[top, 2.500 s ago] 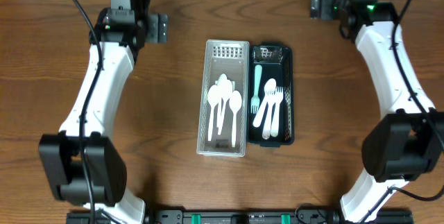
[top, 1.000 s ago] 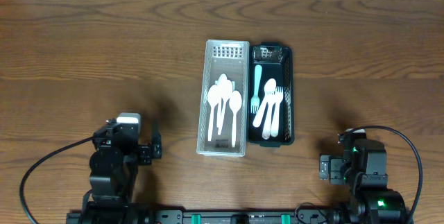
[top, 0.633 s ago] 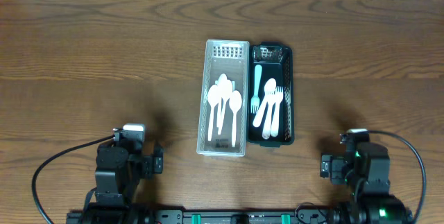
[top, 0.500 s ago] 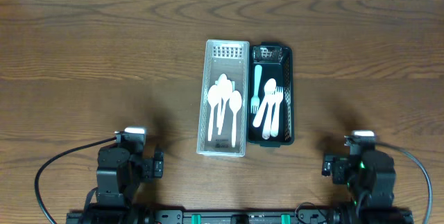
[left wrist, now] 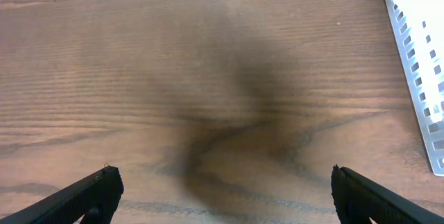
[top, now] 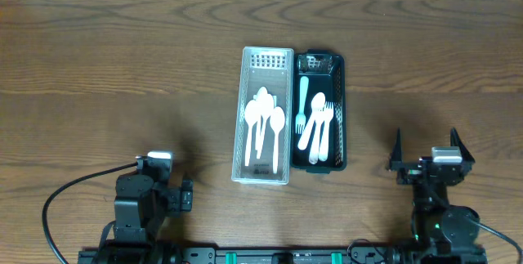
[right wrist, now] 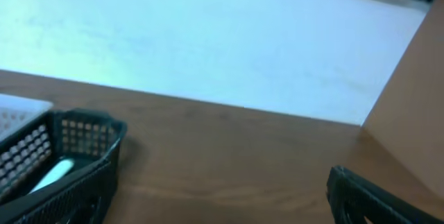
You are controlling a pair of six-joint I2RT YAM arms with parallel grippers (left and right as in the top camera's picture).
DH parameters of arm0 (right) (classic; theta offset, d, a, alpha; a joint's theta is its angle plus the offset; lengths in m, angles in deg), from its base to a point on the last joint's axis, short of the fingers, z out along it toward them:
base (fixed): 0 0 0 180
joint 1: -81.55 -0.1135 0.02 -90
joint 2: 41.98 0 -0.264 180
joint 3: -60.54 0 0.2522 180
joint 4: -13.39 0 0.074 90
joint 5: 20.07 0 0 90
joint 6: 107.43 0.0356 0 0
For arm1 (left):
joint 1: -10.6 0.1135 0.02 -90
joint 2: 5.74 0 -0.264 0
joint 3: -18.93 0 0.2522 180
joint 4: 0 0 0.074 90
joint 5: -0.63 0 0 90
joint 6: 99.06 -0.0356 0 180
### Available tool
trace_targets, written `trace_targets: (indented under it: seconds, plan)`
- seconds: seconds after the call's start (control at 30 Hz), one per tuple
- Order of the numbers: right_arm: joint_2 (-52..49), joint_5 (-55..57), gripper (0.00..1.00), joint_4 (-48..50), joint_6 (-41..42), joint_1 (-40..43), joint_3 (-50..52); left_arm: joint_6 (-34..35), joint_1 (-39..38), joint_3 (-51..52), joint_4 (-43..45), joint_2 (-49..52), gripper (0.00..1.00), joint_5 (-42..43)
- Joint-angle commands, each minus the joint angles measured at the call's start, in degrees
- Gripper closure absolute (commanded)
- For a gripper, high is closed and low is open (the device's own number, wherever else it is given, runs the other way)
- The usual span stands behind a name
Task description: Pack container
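A white slotted basket at the table's middle holds several white spoons. Touching its right side, a black mesh basket holds white forks and one teal fork. My left gripper is folded back at the near left edge. In the left wrist view its fingers are wide apart over bare wood, with the white basket's corner at the right. My right gripper sits near right with its fingers spread and empty. The right wrist view shows the black basket at the left.
Brown wooden table all around the baskets. A pale wall stands beyond the table's far edge in the right wrist view. Black cables trail from the arm bases at the near edge.
Both arms have drawn back from the far corners to the near edge. In the last half second the right gripper has turned so that its spread fingers point toward the table's far edge. The baskets have not moved.
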Motion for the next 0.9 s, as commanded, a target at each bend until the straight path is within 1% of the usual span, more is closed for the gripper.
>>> trace_targets:
  seconds: [0.0,0.07,0.1,0.13,0.87]
  plan:
    - [0.3,-0.5,0.01,3.6,-2.6,-0.5,4.9,-0.7,-0.2,0.0,0.0,0.0,0.02,0.2]
    - [0.3,-1.0,0.01,5.2,-2.6,-0.7,7.1,-0.7,-0.2,0.0,0.0,0.0,0.02,0.2]
    - [0.3,-1.0,0.01,4.1,-2.5,-0.7,7.6,-0.7,-0.2,0.0,0.0,0.0,0.02,0.2]
    - [0.3,-0.9,0.01,1.4,-2.1,-0.9,7.6,-0.7,-0.2,0.0,0.0,0.0,0.02,0.2]
    - [0.2,-2.0,0.01,1.6,-1.8,-0.9,7.6,-0.7,-0.2,0.0,0.0,0.0,0.02,0.2]
